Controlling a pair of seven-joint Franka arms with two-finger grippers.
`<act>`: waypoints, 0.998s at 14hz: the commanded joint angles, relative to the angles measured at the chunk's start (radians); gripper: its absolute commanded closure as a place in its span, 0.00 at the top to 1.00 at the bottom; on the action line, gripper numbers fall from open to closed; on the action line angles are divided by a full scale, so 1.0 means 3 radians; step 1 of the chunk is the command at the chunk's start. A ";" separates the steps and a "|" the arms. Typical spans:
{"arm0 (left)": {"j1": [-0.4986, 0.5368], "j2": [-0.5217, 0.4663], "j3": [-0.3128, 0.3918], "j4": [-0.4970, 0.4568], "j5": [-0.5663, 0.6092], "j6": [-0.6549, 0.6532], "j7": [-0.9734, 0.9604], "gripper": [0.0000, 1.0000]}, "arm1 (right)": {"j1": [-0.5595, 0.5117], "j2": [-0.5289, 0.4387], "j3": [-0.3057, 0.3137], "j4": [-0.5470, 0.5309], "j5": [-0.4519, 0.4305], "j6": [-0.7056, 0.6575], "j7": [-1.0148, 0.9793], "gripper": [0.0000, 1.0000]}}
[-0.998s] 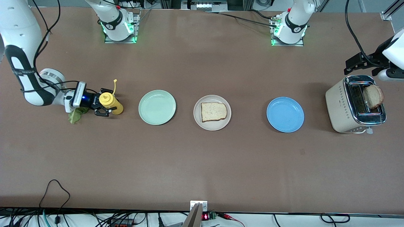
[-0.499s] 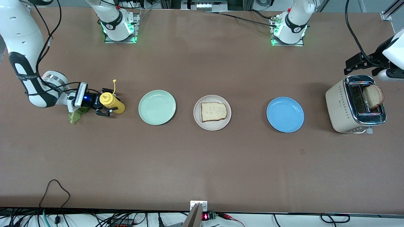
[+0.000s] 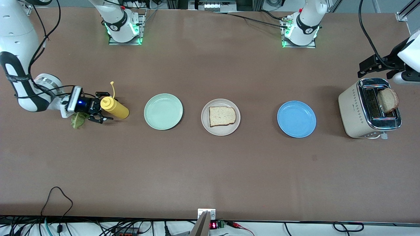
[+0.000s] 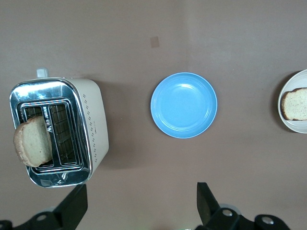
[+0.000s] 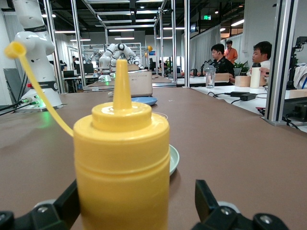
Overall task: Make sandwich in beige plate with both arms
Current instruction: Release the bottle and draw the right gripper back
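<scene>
Your right gripper [image 3: 100, 113] is sitting low at the right arm's end of the table, its fingers spread wide apart, with the yellow bottle [image 3: 115, 108] standing just in front of them and not gripped. A green lettuce leaf [image 3: 77, 120] is lying under its wrist. One toast slice [image 3: 222, 116] is lying on the beige plate [image 3: 206, 126], between the mint-green plate [image 3: 163, 111] and the blue plate [image 3: 296, 119]. Your left gripper [image 4: 139, 211] is waiting above the toaster [image 3: 357, 111], fingers wide apart, holding nothing, and another slice [image 3: 388, 100] is poking out of it.

I see three plates in a row on the worktop [image 3: 210, 170]; a toast slice [image 3: 222, 116] lies on the middle plate [image 3: 206, 124], a toaster [image 3: 356, 111] at the left arm's end.
</scene>
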State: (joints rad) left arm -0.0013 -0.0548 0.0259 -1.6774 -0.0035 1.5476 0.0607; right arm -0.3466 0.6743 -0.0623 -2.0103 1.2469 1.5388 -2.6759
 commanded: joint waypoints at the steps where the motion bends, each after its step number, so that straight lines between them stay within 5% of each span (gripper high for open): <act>1: -0.0006 0.0050 -0.0005 0.0100 0.0048 -0.0071 0.0013 1.00 | -0.0051 -0.0003 -0.0185 0.0150 -0.0233 -0.0194 0.0211 1.00; 6: -0.0001 0.0050 -0.0005 0.0100 0.0042 -0.0071 0.0013 1.00 | 0.0096 -0.0258 -0.0619 0.0222 -0.0602 -0.0205 0.0783 1.00; 9: -0.0001 0.0050 -0.0005 0.0100 0.0042 -0.0071 0.0007 1.00 | 0.0596 -0.0554 -0.1089 0.0222 -0.0821 0.0065 0.1472 1.00; 14: -0.0001 0.0055 -0.0005 0.0105 0.0048 -0.0066 0.0013 1.00 | 0.1150 -0.1219 -0.1326 0.0222 -0.1776 0.0862 0.3204 1.00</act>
State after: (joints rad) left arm -0.0012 -0.0545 0.0260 -1.6773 -0.0035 1.5475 0.0607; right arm -0.0544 0.3965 -0.4398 -1.9198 0.8200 1.7268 -1.8976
